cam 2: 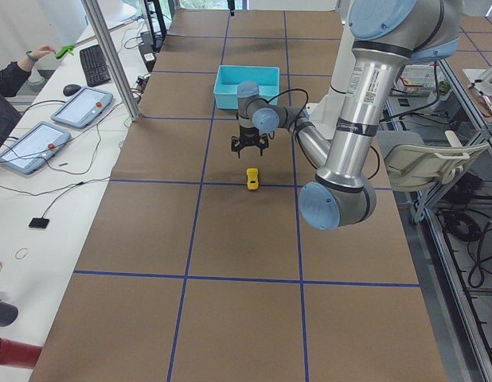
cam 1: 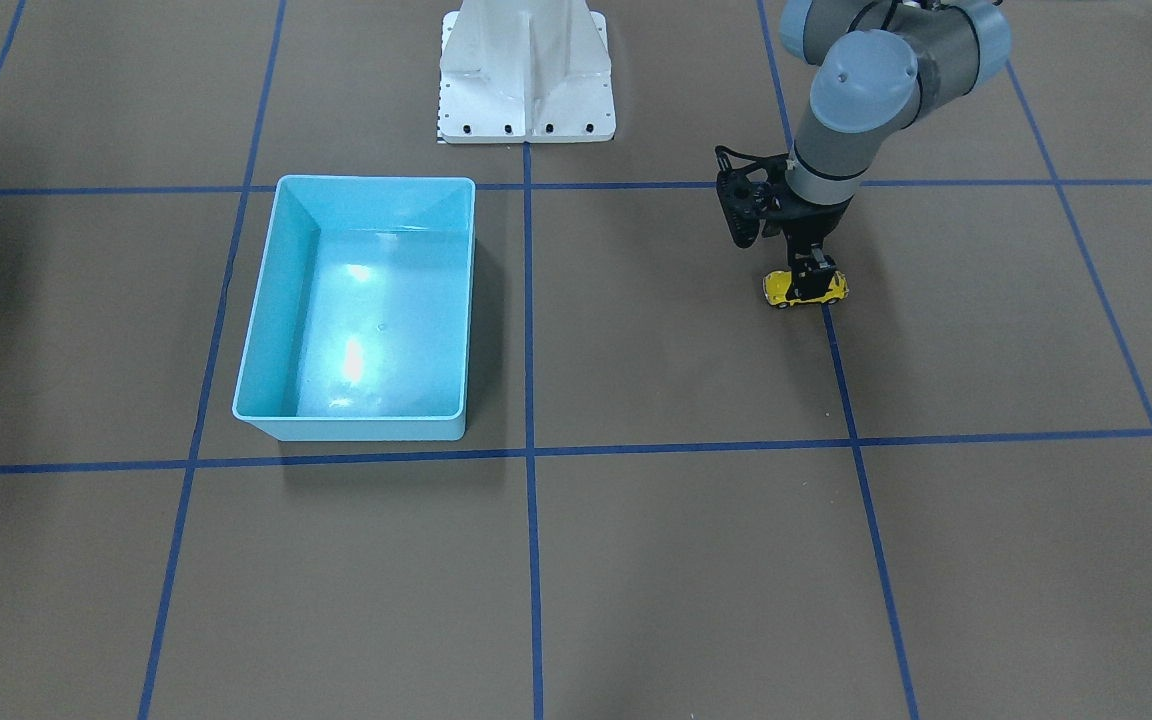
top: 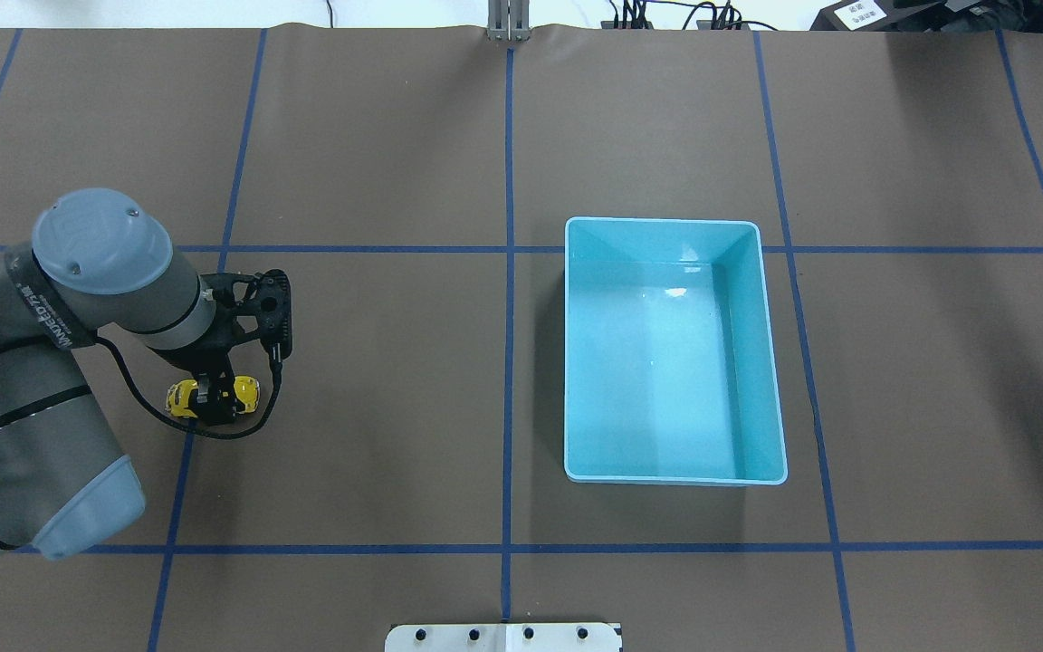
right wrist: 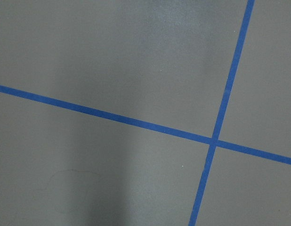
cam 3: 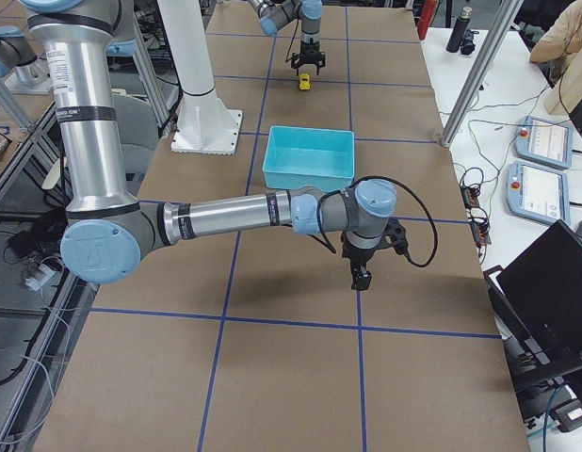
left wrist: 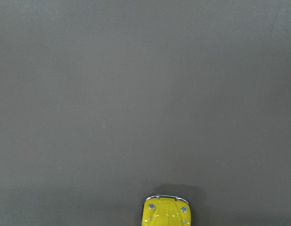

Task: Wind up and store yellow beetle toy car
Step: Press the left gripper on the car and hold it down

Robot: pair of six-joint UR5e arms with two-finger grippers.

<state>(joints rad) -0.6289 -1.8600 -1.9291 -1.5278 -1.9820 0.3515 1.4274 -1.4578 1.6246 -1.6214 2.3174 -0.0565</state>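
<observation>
The yellow beetle toy car [cam 1: 786,290] stands on its wheels on the brown table, on my left side [top: 245,391]. My left gripper [cam 1: 812,262] points straight down over the middle of the car [cam 2: 251,178]. The side views show the gripper [cam 2: 250,146] a little above the car, its fingers spread and holding nothing. The left wrist view shows only the car's rounded end [left wrist: 166,212] at the bottom edge. My right gripper [cam 3: 362,275] shows only in the exterior right view, low over the table in front of the bin; I cannot tell if it is open.
The light blue bin [top: 666,220] stands open and empty on my right half of the table [cam 1: 376,181]. Blue tape lines [right wrist: 214,139] cross the brown table. The white robot base [cam 1: 526,70] is at the table's rear edge.
</observation>
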